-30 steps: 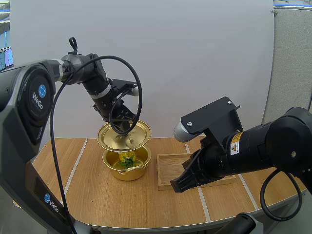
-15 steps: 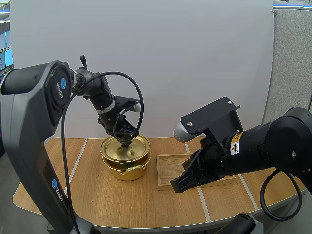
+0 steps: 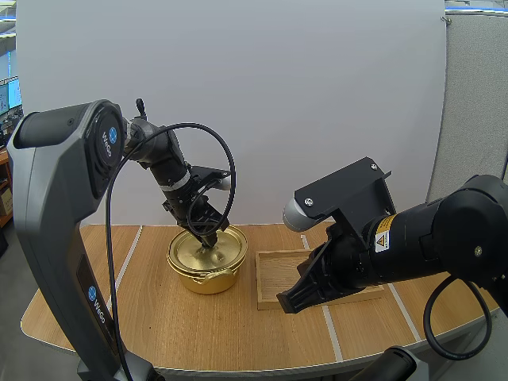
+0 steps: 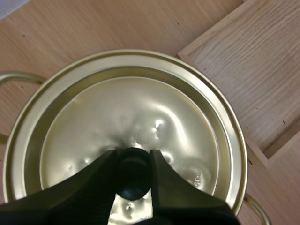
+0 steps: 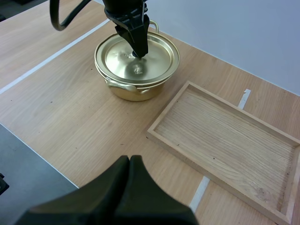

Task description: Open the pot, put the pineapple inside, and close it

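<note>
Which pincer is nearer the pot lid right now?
Left. The left pincer pinches the knob of the lid, which sits on the pot. The right pincer, shut on nothing, hovers over the table by the wooden tray, well apart from the pot.

**High view:** camera behind and above the arm bases, facing forward and down over the table (image 3: 159, 317) at middle range. The pot (image 3: 208, 279) lies at 9 o'clock of the wooden tray (image 3: 278, 274).

**Left wrist view:** faces straight down on the lid (image 4: 154, 108) at very close range, with a tray corner at 2 o'clock of it.

**Right wrist view:** farther back and oblique, looking across the table toward the pot and the whole tray.

All three views share the lidded pot and the tray.
</note>
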